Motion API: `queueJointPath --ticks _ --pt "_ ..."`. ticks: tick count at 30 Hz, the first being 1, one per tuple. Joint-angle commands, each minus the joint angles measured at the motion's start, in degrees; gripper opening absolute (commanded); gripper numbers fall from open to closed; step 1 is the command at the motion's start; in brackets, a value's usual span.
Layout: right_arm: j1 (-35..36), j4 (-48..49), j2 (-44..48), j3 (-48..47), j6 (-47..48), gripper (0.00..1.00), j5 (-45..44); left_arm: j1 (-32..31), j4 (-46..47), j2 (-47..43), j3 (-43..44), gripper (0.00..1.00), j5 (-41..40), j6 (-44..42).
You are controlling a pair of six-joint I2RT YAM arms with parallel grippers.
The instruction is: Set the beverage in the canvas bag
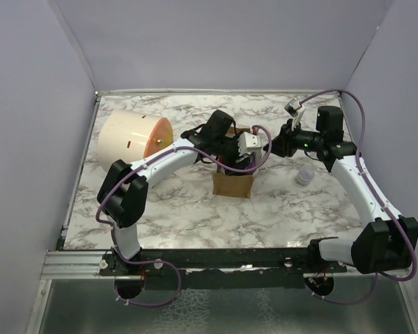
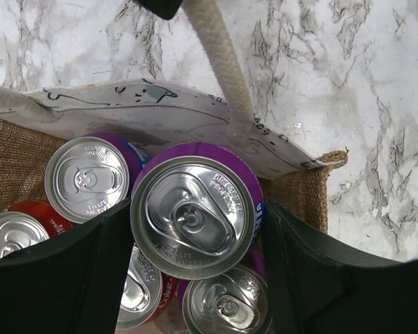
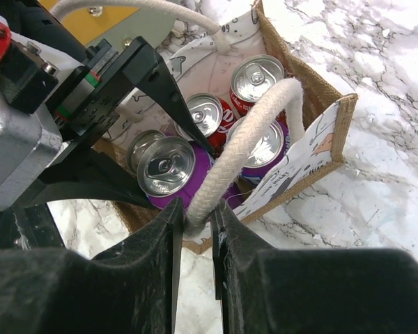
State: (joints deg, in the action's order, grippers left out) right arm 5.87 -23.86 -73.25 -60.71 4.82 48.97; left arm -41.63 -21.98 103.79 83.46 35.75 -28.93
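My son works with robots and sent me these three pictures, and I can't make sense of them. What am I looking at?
These are two robot arms bolted to the near edge of a marble table. One picture looks down from above; the other two come from small cameras on each arm's wrist.

On the table stand a small canvas bag, a big cream cylinder lying on its side, and a small pale object I cannot identify.

The left gripper holds a purple can upright over the open bag, which already contains several cans. The right gripper pinches one of the bag's rope handles, apparently to steady the bag or keep it open.
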Motion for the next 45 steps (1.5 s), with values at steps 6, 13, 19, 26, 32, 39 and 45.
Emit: queueJointPath --ticks 6,13,19,26,32,39,45 --pt "-0.44 2.48 3.26 1.19 0.66 0.21 0.03 -1.15 -3.05 2.45 5.36 0.0 -2.75 -3.88" --pt "-0.42 2.46 3.27 0.35 -0.2 0.13 0.94 -1.85 -5.46 3.94 6.45 0.0 -4.09 -5.91" --pt "-0.42 1.79 1.74 -1.8 -0.78 0.05 2.35 -2.22 -6.73 4.59 6.89 0.0 -4.02 -7.55" --pt "-0.42 1.3 1.27 -2.91 -1.0 0.02 2.62 -2.45 -8.2 6.05 8.06 0.02 -5.72 -7.99" --pt "-0.42 1.42 1.35 -2.21 -0.72 0.02 1.97 -2.61 -8.49 6.33 7.77 0.14 -6.04 -8.15" --pt "-0.42 1.39 1.53 -1.78 -0.59 0.02 1.48 -2.91 -9.28 6.18 8.03 0.33 -6.57 -7.57" --pt "-0.42 1.49 1.53 -1.1 -0.12 0.02 1.31 -3.06 -9.6 5.76 8.04 0.43 -7.86 -7.04"
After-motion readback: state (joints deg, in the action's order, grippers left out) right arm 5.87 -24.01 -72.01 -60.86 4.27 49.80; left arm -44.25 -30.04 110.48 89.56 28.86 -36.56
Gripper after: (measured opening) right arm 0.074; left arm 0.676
